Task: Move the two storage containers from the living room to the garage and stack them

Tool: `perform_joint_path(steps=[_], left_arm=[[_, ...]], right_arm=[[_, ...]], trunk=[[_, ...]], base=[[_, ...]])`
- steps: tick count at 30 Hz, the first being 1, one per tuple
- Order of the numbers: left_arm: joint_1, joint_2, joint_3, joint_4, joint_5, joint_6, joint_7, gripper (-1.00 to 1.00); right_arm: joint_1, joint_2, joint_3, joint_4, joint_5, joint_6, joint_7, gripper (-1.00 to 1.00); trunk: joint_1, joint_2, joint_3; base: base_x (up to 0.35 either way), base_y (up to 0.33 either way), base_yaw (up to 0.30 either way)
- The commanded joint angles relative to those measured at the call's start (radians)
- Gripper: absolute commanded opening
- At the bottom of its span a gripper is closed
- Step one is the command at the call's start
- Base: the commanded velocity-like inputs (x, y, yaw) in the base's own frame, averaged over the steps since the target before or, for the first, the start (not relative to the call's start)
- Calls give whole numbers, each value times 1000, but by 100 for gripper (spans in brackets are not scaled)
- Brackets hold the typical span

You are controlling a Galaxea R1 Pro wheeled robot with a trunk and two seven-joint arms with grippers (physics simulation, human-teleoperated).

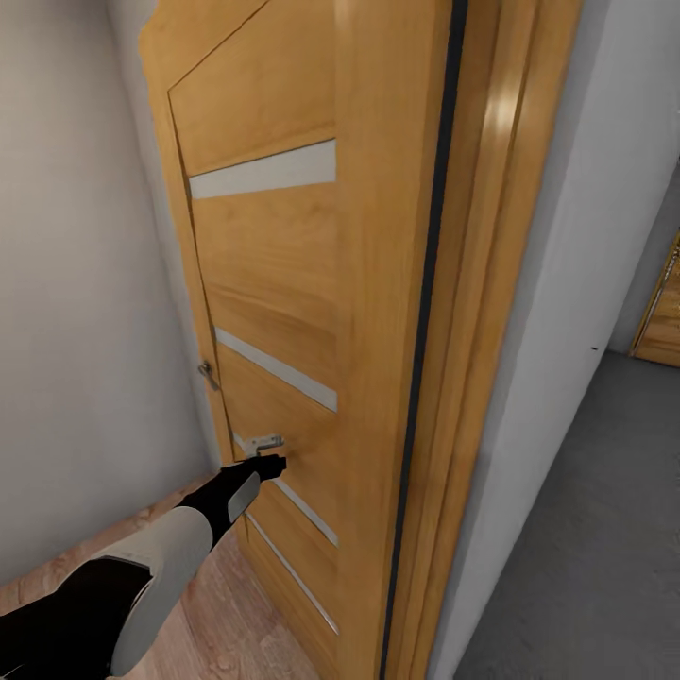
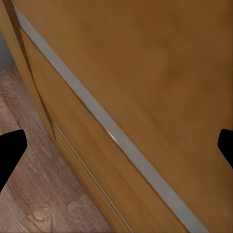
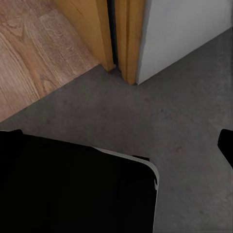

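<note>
Wooden door [image 1: 312,312]: one, open.
Pale glazed strips set across the door: four.
Metal door handle [image 1: 263,442]: one.
Robot arm [image 1: 142,567] near the handle: one.
Second wooden door [image 1: 664,316], far right of the first: one.

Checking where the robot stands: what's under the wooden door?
Under the wooden door, light wood plank flooring runs beneath its lower edge; grey concrete floor lies right. Behind the door is hidden.
</note>
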Motion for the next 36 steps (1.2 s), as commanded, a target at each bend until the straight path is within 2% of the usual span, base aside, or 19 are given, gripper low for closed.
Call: perform_joint_path(steps=[1, 11, 18, 34, 35, 36], left_arm=[[0, -75, -11, -17, 25, 3, 1, 100], [0, -75, -11, -17, 25, 3, 1, 100], [0, -75, -11, -17, 25, 3, 1, 100], [1, -76, -11, -17, 26, 3, 1, 100], [2, 13, -11, -11, 18, 4, 4, 100], [2, 12, -11, -14, 8, 4, 5, 100]], right_arm=[[0, 0, 5, 1, -3, -4, 1, 100], [0, 0, 5, 1, -3, -5, 2, 100], [0, 0, 6, 1, -3, -4, 3, 100], [0, 0, 5, 1, -3, -5, 2, 100], [-2, 6, 7, 0, -4, -2, -4, 100], [-2, 11, 7, 0, -4, -2, -5, 100]], trunk=[[0, -1, 0], [0, -1, 0], [0, -1, 0], [0, -1, 0], [0, -1, 0], [0, -1, 0]], base=[[0, 0, -47], [0, 0, -14], [0, 0, -136], [0, 0, -6], [0, 0, 0], [0, 0, 0]])
